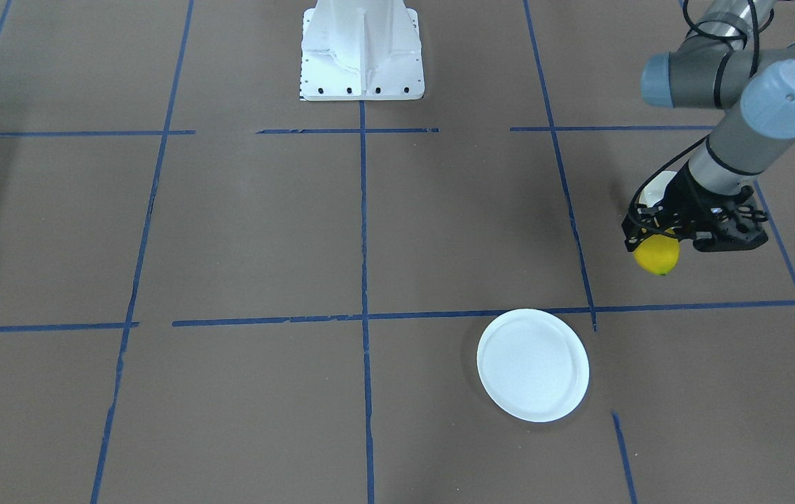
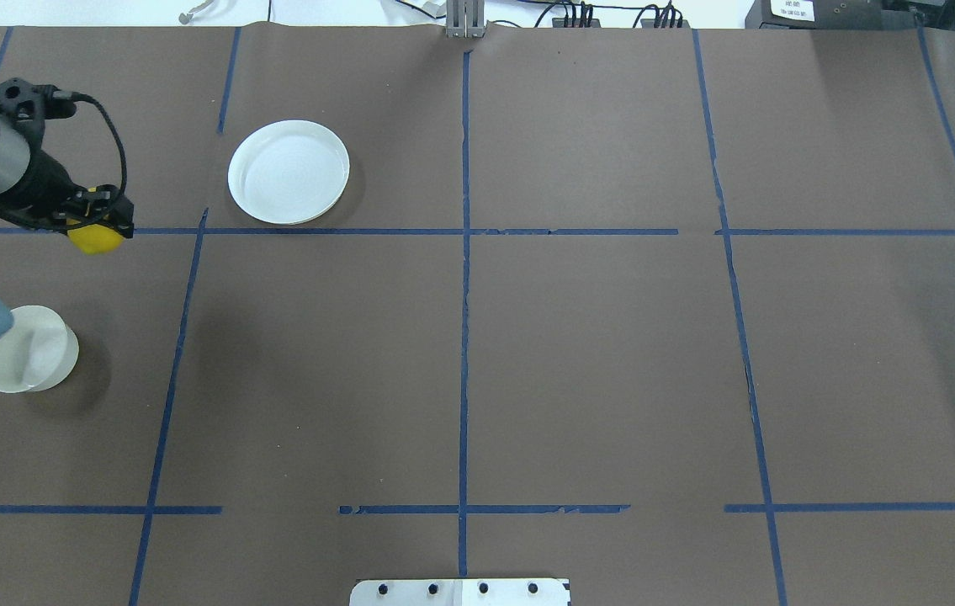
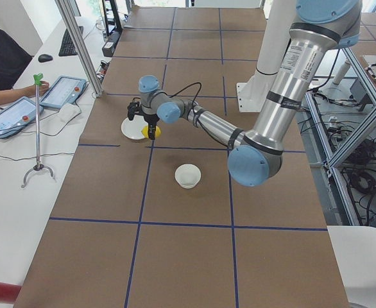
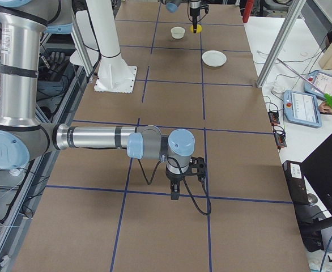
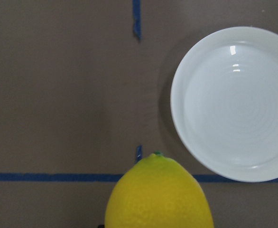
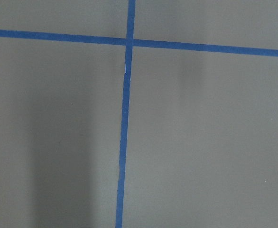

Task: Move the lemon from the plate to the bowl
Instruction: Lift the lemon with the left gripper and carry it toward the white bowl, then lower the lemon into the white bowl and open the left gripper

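My left gripper [image 2: 97, 231] is shut on the yellow lemon [image 2: 93, 241] and holds it above the table, between the plate and the bowl. The lemon also shows in the front view [image 1: 657, 256] and fills the bottom of the left wrist view [image 5: 159, 194]. The flat white plate [image 2: 289, 172] lies empty, further out and to the right of the gripper; it also shows in the left wrist view [image 5: 234, 102]. The small deep white bowl [image 2: 29, 349] stands nearer the robot, partly hidden under the left arm. My right gripper [image 4: 175, 192] hangs low over the table far from them; I cannot tell whether it is open or shut.
The table is brown with a grid of blue tape lines [image 2: 465, 252]. The white robot base [image 1: 362, 52] stands at the table's near middle edge. An operator and tablets [image 3: 15, 109] are at a side desk beyond the far edge.
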`<action>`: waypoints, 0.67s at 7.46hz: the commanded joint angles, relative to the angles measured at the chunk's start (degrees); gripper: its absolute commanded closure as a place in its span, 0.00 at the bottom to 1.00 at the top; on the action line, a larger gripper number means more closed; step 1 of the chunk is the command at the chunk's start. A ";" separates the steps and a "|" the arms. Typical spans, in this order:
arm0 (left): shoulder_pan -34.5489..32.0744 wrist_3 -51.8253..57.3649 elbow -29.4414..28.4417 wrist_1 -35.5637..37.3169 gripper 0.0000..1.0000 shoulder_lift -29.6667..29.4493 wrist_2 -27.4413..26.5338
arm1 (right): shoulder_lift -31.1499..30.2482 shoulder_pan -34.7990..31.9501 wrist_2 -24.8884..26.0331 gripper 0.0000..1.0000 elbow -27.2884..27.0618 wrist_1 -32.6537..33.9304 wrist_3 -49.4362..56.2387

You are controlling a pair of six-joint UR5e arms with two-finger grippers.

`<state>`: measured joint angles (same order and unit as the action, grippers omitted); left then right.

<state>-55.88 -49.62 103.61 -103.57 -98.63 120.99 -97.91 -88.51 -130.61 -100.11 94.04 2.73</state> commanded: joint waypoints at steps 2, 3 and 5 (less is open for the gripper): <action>0.51 -0.82 2.39 -13.81 1.00 14.84 -4.35 | 0.00 0.00 0.00 0.00 0.00 0.00 0.00; 1.91 -2.66 2.03 -15.16 1.00 15.92 -5.84 | 0.00 0.00 0.00 0.00 0.00 0.00 0.00; 6.64 -6.69 1.15 -16.84 1.00 16.80 -7.70 | 0.00 0.00 0.00 0.00 0.00 0.00 0.00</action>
<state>-51.97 -53.64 105.17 -119.20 -82.49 114.17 -97.91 -88.51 -130.61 -100.11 94.04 2.72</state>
